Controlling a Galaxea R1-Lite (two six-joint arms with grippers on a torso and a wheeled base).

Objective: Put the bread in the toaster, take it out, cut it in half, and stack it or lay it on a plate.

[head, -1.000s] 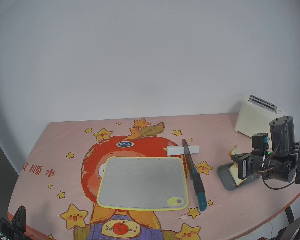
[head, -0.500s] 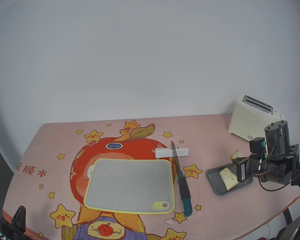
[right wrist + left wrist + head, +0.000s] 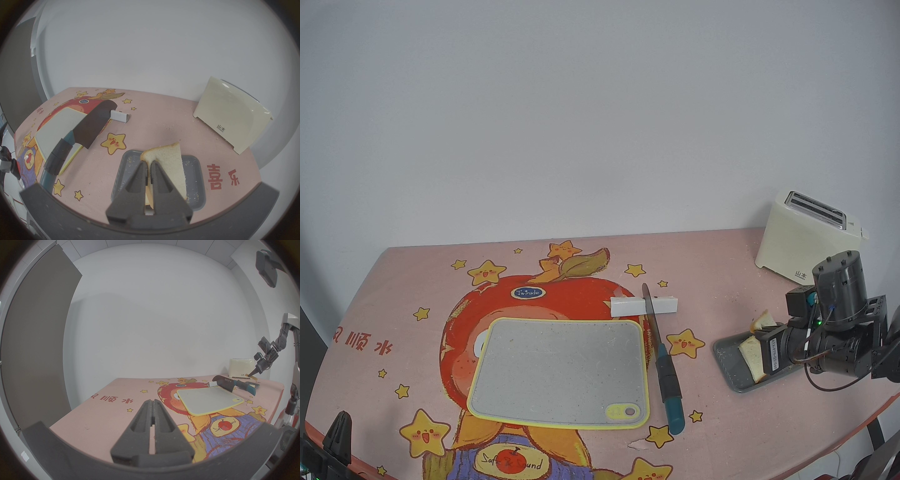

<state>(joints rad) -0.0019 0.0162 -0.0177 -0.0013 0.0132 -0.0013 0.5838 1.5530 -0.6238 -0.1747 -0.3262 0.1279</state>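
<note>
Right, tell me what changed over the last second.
The right claw moved in over the grey tray and is shut on the bread slice, which was already tipped up. The head camera shifted early on, so the whole scene slid. The knife, cutting board and toaster stayed put.

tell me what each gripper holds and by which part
The right gripper pinches the bread slice by its near edge, over the grey tray. The left gripper is shut, holding nothing.
</note>
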